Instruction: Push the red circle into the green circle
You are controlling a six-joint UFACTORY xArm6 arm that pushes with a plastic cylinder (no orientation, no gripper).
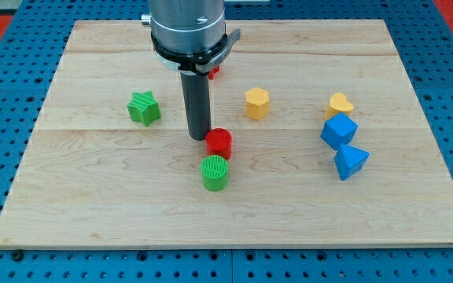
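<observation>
Red circle (219, 142), green circle (215, 172), one each

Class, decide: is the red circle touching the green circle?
Cannot tell. In the camera view the red circle sits just above the green circle, their outlines meeting with no plain gap or contact.

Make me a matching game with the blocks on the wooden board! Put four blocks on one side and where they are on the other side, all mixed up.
Blocks:
1. green star
2. green circle
3. yellow hexagon
4. blue cube

Places:
A. just below the red circle
B. farthest toward the view's left
C. between the yellow heart and the blue triangle
D. near the middle, up and right of my tip

Pairs: 1-B, 2-A, 3-D, 4-C
</observation>
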